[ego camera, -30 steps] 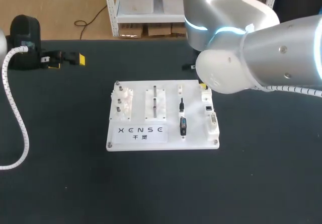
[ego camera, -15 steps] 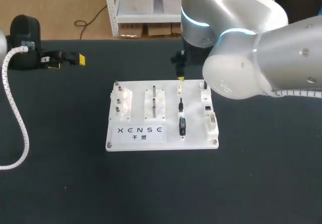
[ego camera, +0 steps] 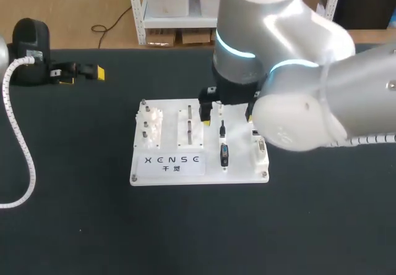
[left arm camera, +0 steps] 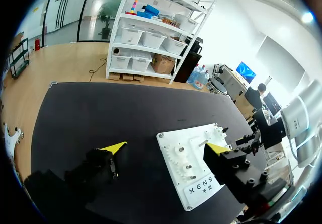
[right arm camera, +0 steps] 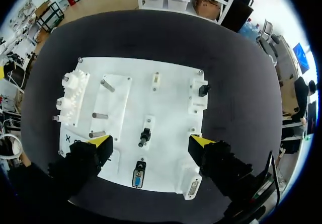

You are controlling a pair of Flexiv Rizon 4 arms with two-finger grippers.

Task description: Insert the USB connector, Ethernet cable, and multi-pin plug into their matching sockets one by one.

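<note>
Connectors are sitting on the white rectangular plastic board [ego camera: 241,164] mid-table in the head view. The slim black USB connector [ego camera: 223,128] is lying right of the board's centre, with the dark, blue-faced multi-pin plug [ego camera: 225,154] just at its six o'clock. We are holding our right gripper [ego camera: 228,117] over the board's twelve o'clock half, its jaws standing wide apart and gripping nothing. Our left gripper [ego camera: 82,76] is resting well apart at the board's ten o'clock, equally spread and empty.

From the left wrist, we are looking between the left gripper [left arm camera: 165,147] and its parted yellow tips at the board [left arm camera: 176,143] ahead, with our right arm [left arm camera: 299,118] standing over its far side.

From the right wrist, we are looking straight down on the board [right arm camera: 171,103]. The USB connector [right arm camera: 145,136] is lying between the open fingers of the right gripper [right arm camera: 151,141], with neither finger touching it. The multi-pin plug [right arm camera: 138,166] is lying just beside it, nearer the wrist. The stubby black Ethernet plug [right arm camera: 203,90] is sitting in a white holder ahead of one fingertip.
</note>
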